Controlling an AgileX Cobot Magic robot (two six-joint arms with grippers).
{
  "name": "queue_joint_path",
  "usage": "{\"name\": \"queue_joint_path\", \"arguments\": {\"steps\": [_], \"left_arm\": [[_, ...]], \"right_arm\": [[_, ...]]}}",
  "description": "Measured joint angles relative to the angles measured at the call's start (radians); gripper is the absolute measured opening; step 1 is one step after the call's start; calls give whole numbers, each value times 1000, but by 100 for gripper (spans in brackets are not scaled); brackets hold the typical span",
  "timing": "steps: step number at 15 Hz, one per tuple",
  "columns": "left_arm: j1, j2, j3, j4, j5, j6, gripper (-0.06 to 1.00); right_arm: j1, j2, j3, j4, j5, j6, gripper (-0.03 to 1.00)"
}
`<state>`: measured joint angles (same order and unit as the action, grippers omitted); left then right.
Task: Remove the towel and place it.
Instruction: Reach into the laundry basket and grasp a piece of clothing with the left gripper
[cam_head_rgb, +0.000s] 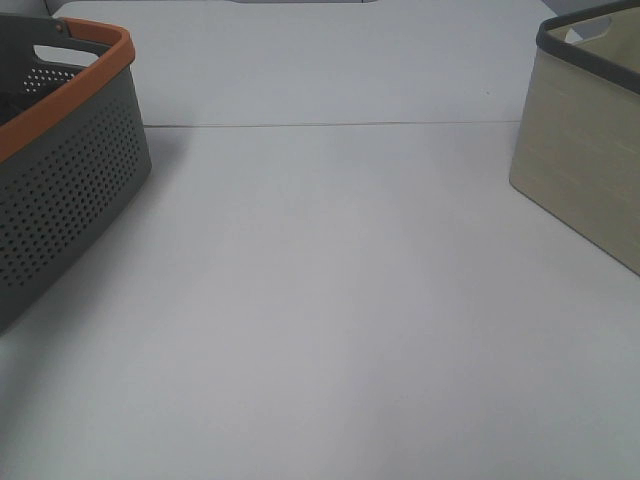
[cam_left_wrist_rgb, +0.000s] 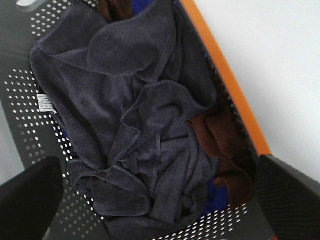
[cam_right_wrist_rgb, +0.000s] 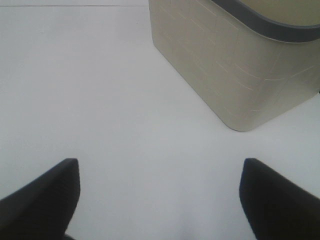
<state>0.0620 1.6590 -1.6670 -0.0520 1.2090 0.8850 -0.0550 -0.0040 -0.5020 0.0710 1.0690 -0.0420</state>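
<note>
While the towel (cam_left_wrist_rgb: 125, 115) lies crumpled in the upper-left grey basket (cam_head_rgb: 80, 180), the left hand (cam_left_wrist_rgb: 159, 162) hangs wide above for grasping; the right hand (cam_right_wrist_rgb: 160, 165) hovers wide over the desk (cam_right_wrist_rgb: 100, 75).

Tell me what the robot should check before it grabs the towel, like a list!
1. Left gripper open: ok, its jaws are spread wide.
2. Towel under the left gripper: ok, it lies crumpled in the grey basket, right below.
3. Only the towel gets pinched: cannot tell, a brown cloth and a blue cloth lie tucked against it.
4. Right gripper out of the way: ok, it is open above the table, next to the beige basket.
5. Room inside the beige basket: cannot tell, its inside hardly shows.
</note>
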Motion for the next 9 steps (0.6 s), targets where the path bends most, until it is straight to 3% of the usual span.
{"name": "queue_joint_path", "arguments": {"steps": [2, 4, 9], "left_arm": [[38, 64, 0, 33, -4, 83, 98], [47, 128, 0, 96, -10, 104, 98], [47, 315, 0, 121, -185, 108, 98]], "right_arm": [[0, 0, 0, 0, 0, 0, 78], [0, 0, 0, 0, 0, 0, 78], [0, 0, 0, 0, 0, 0, 78]]}}
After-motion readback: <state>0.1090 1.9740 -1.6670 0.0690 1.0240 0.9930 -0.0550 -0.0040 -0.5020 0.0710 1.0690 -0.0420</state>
